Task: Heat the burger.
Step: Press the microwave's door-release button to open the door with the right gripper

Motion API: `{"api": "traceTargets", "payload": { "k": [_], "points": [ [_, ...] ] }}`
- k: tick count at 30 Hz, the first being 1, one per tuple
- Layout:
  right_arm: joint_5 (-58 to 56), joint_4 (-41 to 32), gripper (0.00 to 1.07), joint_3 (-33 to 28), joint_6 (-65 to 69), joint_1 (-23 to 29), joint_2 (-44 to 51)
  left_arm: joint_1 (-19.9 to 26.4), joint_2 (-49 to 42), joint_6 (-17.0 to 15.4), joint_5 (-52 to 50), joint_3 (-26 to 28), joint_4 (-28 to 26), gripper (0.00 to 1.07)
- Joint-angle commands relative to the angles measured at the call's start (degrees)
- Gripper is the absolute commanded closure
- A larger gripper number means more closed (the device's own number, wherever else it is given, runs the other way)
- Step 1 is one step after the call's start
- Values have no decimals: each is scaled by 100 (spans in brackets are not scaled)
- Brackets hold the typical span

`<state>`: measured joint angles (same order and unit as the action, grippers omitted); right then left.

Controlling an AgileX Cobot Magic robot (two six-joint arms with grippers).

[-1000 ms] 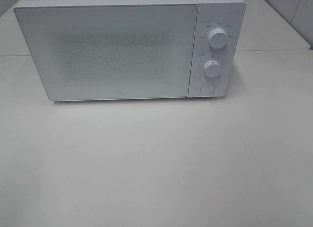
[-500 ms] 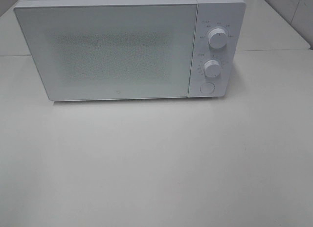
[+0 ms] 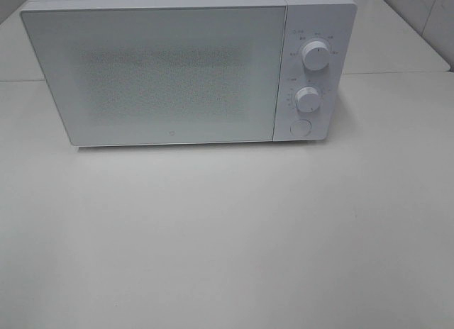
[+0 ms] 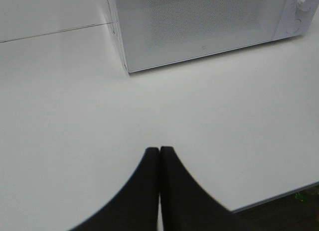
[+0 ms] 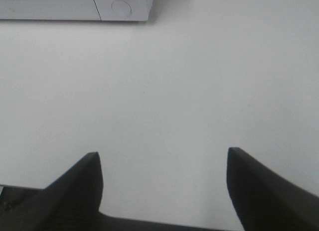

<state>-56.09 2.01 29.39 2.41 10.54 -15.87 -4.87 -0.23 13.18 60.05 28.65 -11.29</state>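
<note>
Microwave: door shut, standing at the far side of the tabletop.
Left jaws: pressed together, holding nothing.
Right jaws: spread wide, holding nothing.

The microwave at twelve o'clock on the table has a smooth white shell, painted metal or plastic; I cannot tell which. Its door is a glossy pale pane with a fine dotted mesh behind it. At its three o'clock side, the upper knob and lower knob look like smooth white plastic. The table is smooth, matt and off-white. My left end effector and right end effector are matt black.
</note>
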Motion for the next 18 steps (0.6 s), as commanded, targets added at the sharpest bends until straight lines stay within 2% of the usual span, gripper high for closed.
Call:
{"api": "traceTargets", "payload": {
  "k": [1, 9, 18],
  "points": [
    [40, -17, 40, 40, -52, -23, -332, 17, -29, -17, -69, -29, -34, 106],
    [155, -11, 40, 74, -178, -23, -1054, 17, -29, -17, -69, -29, -34, 106],
    [1478, 0, 40, 103, -178, -23, -1421, 17, -29, -17, -69, -29, -34, 106]
  ]
}}
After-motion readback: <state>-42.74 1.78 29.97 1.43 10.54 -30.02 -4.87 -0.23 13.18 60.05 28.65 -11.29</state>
